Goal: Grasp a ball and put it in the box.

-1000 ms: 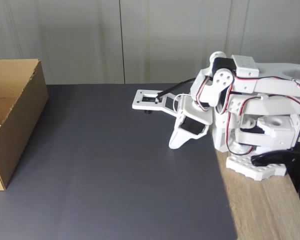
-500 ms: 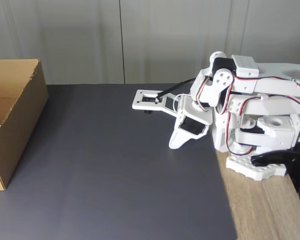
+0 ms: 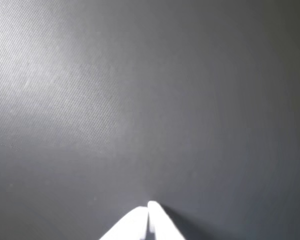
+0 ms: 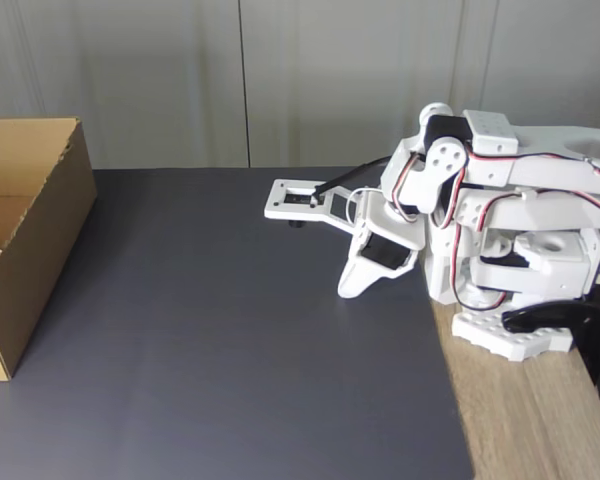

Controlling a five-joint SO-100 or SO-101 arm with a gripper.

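One folded arm, closed claw, no load

One white arm (image 4: 480, 200) sits folded at the right of the fixed view, its base (image 4: 510, 335) bolted at the edge of a wooden tabletop (image 4: 540, 430). Red, white and black wires loop between its joints. The gripper (image 4: 350, 290) points down and to the left, its tip touching or just above the dark grey mat (image 4: 230, 330) that covers most of the table. A flat white bracket (image 4: 300, 203) sticks out to the left from the wrist, level with the mat's far edge.

In the wrist view the gripper (image 3: 149, 206) enters from the bottom edge as two white fingertips (image 3: 160, 220) pressed together at their points, with nothing between them. Ahead of them lies bare mat (image 3: 140, 100) with a fine woven texture and a soft patch of reflected light toward the upper left.

The cardboard box (image 4: 40, 240) stands at the far left of the fixed view, well apart from the arm, its top open and its brown corrugated side facing the gripper. Part of its inner floor can be seen, pale and bare. Behind the table hangs a plain grey panelled wall (image 4: 280, 80).
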